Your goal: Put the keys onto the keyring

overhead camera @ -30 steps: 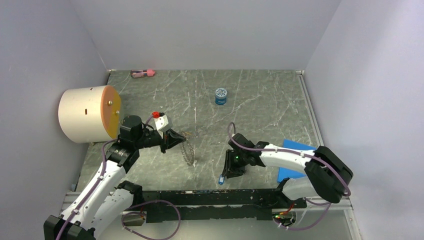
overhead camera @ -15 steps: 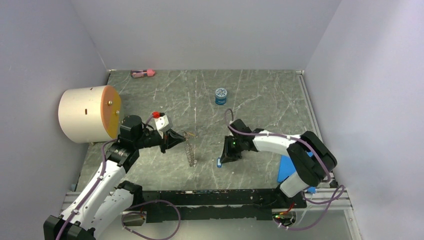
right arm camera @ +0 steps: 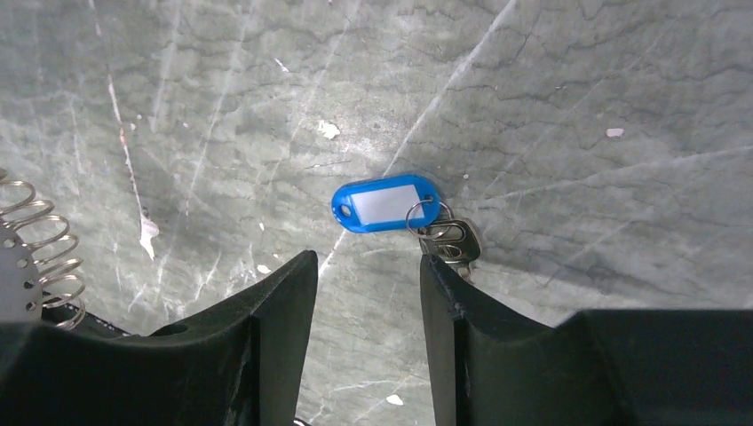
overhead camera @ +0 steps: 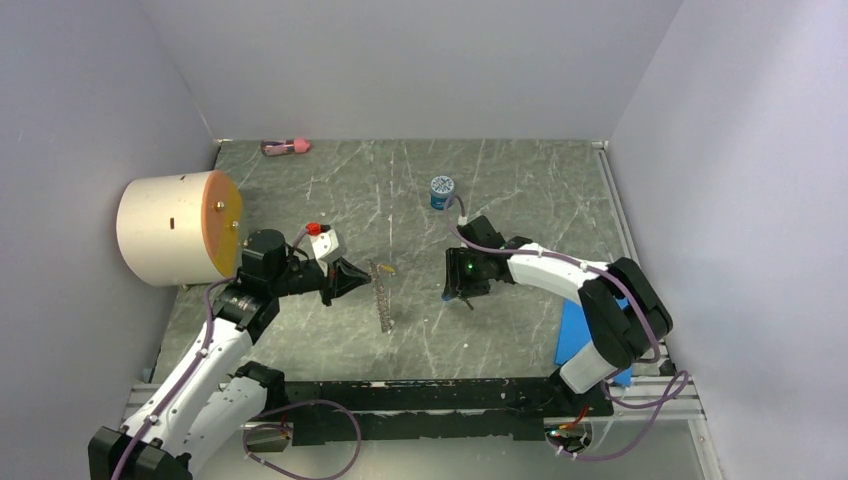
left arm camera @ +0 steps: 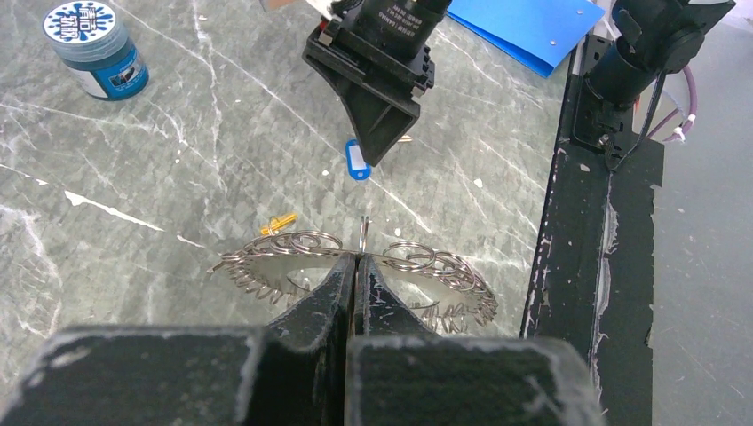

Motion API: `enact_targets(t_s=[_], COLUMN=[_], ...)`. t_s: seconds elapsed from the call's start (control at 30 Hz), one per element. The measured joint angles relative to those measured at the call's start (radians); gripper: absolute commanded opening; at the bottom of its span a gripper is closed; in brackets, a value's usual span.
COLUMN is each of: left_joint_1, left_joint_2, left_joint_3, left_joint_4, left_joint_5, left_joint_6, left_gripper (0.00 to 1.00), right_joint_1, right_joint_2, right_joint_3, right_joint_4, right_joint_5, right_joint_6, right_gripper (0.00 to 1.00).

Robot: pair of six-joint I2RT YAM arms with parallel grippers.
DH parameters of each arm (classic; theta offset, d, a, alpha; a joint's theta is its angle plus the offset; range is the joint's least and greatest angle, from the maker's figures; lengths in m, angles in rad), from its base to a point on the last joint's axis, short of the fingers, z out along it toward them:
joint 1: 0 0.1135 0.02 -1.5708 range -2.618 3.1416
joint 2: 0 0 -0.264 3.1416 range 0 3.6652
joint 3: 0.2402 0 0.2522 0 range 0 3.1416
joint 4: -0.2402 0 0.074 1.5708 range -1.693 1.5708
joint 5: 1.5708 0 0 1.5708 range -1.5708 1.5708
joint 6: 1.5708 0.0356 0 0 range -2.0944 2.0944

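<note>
Both arms wear white shells with black joints. The left arm [overhead camera: 205,365], lower left in the overhead view, carries a white block with a red cap [overhead camera: 314,229] by its wrist. The right arm [overhead camera: 560,275], at right, shows a small green light [overhead camera: 467,266]. Purple cables [overhead camera: 300,410] run along each arm and loop over the black base rail [overhead camera: 430,400] at the bottom. The left pincer [left arm camera: 355,266] is matte black with grey scuffs, and the right pincer [right arm camera: 368,275] has smooth black wedge fingers.
</note>
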Motion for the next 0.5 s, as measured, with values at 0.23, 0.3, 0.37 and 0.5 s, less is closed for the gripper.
enact_targets(t_s=[0.23,0.3,0.37,0.5], left_joint_1=[0.001,0.001,0.001,0.001], left_joint_2=[0.0,0.002,0.003,0.007], left_joint_3=[0.003,0.004,0.004,0.004], left_joint_4=[0.0,0.0,0.0,0.0], left_joint_5=[0.001,0.001,0.001,0.001], left_joint_6=[0.0,0.0,0.0,0.0], left_gripper=[0.03,0.03,0.03,0.03], right_joint_1=[0.0,-0.003,-0.018,-0.088], right_joint_2=[-0.074,-0.084,-0.086,-0.084], right_joint_3=[0.0,-0.001,-0.003,-0.032], right_joint_4=[-0.007,-0.007,-0.006,0.008], right_joint_5=[0.039,0.05,0.054,0.036], right_joint_6=[-0.053,-0.058,-0.062,-0.064], right_gripper=[0.49,0.49,0.5,0.52])
